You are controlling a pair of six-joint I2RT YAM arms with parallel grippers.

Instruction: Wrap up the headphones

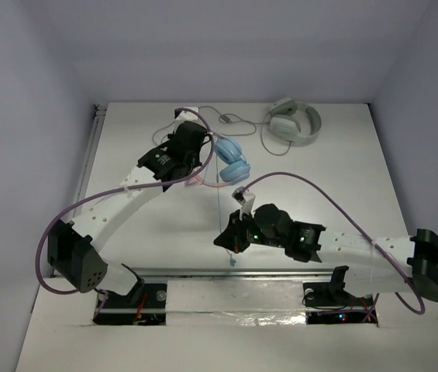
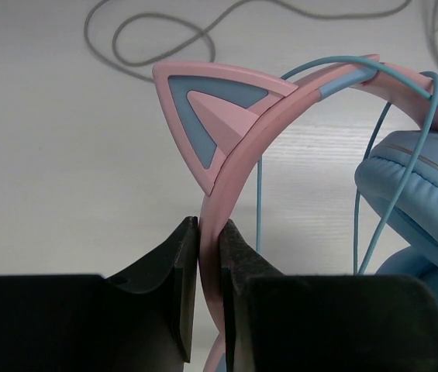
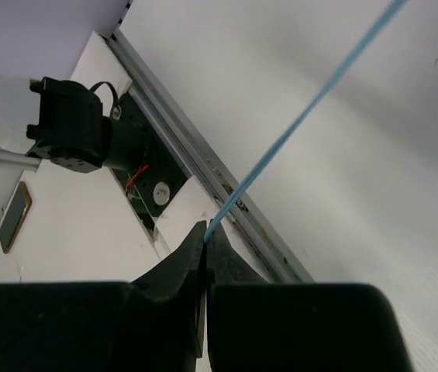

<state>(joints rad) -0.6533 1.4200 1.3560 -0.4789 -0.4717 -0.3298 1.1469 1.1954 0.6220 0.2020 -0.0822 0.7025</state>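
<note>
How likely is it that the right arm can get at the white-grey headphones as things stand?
Probably not yet. The way across the table looks free, but the right gripper is shut on the thin blue cable, which is stretched taut, and the white-grey headphones lie near the far edge.

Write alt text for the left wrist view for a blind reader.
The left tool is shut on the pink headband of the headphones, below its pointed ear. A thin blue cable hangs beside the blue earcup.

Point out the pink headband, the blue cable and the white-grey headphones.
pink headband (image 2: 238,155): left wrist view, band below the ear.
blue cable (image 3: 302,116): right wrist view, middle of the straight strand.
white-grey headphones (image 1: 284,125): top external view, an earcup.
</note>
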